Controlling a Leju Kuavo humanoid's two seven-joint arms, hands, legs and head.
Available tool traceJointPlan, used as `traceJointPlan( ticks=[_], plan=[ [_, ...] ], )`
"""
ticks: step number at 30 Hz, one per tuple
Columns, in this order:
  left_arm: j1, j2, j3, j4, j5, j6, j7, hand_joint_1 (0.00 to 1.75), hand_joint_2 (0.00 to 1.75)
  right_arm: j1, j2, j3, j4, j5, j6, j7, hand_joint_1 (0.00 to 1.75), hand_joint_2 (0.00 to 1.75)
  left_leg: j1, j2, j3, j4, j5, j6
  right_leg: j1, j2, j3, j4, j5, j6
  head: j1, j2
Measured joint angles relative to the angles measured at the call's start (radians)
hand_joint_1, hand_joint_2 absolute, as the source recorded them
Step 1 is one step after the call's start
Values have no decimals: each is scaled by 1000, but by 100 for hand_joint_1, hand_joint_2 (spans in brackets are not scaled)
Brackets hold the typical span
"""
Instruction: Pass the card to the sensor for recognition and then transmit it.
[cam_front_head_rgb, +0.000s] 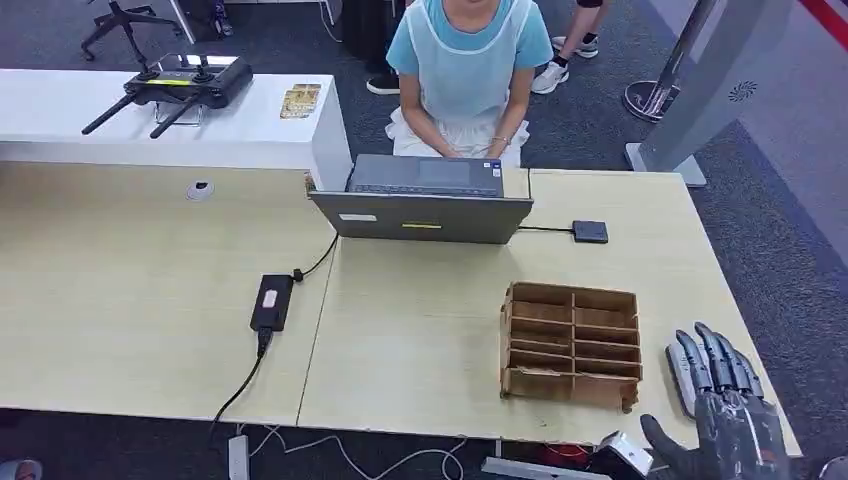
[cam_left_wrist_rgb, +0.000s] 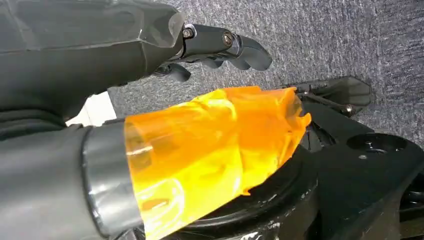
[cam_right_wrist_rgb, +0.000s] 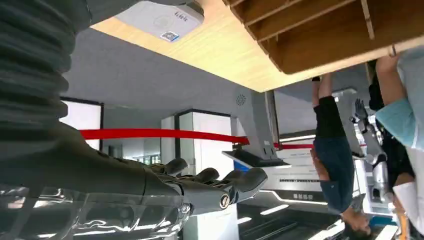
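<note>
Right hand (cam_front_head_rgb: 728, 405) is hovering at the table (cam_front_head_rgb: 420, 330) edge, fingers (cam_front_head_rgb: 712, 360) spread, gripping nothing — wooden organizer (cam_front_head_rgb: 571, 346) sitting just beside them, white card sensor (cam_right_wrist_rgb: 161, 19) near the thumb. Card itself: cannot tell where. Left hand (cam_left_wrist_rgb: 220, 47) is hanging over carpet, fingers curled, holding nothing.

The right hand (cam_front_head_rgb: 722, 400) is cut off at its wrist by the head view's lower edge. The white sensor (cam_right_wrist_rgb: 161, 19) is clipped by the right wrist view's upper edge; its printed marks are too small to read. The laptop (cam_front_head_rgb: 420, 215) hides the seated person's (cam_front_head_rgb: 468, 60) hands, and the picture's edge crops the head. Orange film (cam_left_wrist_rgb: 215, 150) blocks much of the left wrist view.
</note>
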Motion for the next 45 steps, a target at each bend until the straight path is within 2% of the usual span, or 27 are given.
traceJointPlan(
  ticks=[6, 16, 20, 37, 38, 39, 40, 45],
  plan=[
    [-1, 0, 0, 0, 2, 0, 2, 0, 0, -56, -24, 69, 43, 24, 43, 21, 0, 175, 0, 0, 0, 0, 0, 0, 0, 0, 0, 0, 0, 0, 0, 0],
    [-2, -1, 0, 0, 3, 0, 5, 0, 0, -167, -19, 154, 139, 57, 92, 32, 0, 175, 0, 0, 0, 0, 0, 0, 0, 0, 0, 0, 0, 0, 0, 0],
    [-2, -2, 0, 0, 2, 0, 8, 0, 0, -198, -10, 169, 172, 18, 96, 17, 0, 175, 0, 0, 0, 0, 0, 0, 0, 0, 0, 0, 0, 0, 0, 0],
    [-3, -3, 0, 0, 2, 0, 12, 0, 0, -232, 19, 194, 235, 9, 101, 14, 0, 175, 0, 0, 0, 0, 0, 0, 0, 0, 0, 0, 0, 0, 0, 0],
    [-3, -3, 0, 0, 2, 0, 12, 0, 0, -232, 20, 194, 237, 9, 101, 14, 3, 175, 0, 0, 0, 0, 0, 0, 0, 0, 0, 0, 0, 0, 0, 0],
    [-3, -3, 0, 0, 2, 0, 12, 0, 0, -232, 22, 194, 238, 9, 100, 14, 26, 175, 0, 0, 0, 0, 0, 0, 0, 0, 0, 0, 0, 0, 0, 0],
    [-3, -3, 0, 0, 3, 0, 12, 0, 0, -232, 24, 194, 238, 9, 98, 14, 31, 175, 0, 0, 0, 0, 0, 0, 0, 0, 0, 0, 0, 0, 0, 0],
    [-3, -3, 0, 0, 4, 0, 12, 0, 0, -232, 33, 194, 241, 16, 98, 12, 26, 175, 0, 0, 0, 0, 0, 0, 0, 0, 0, 0, 0, 0, 0, 0]
  ],
)
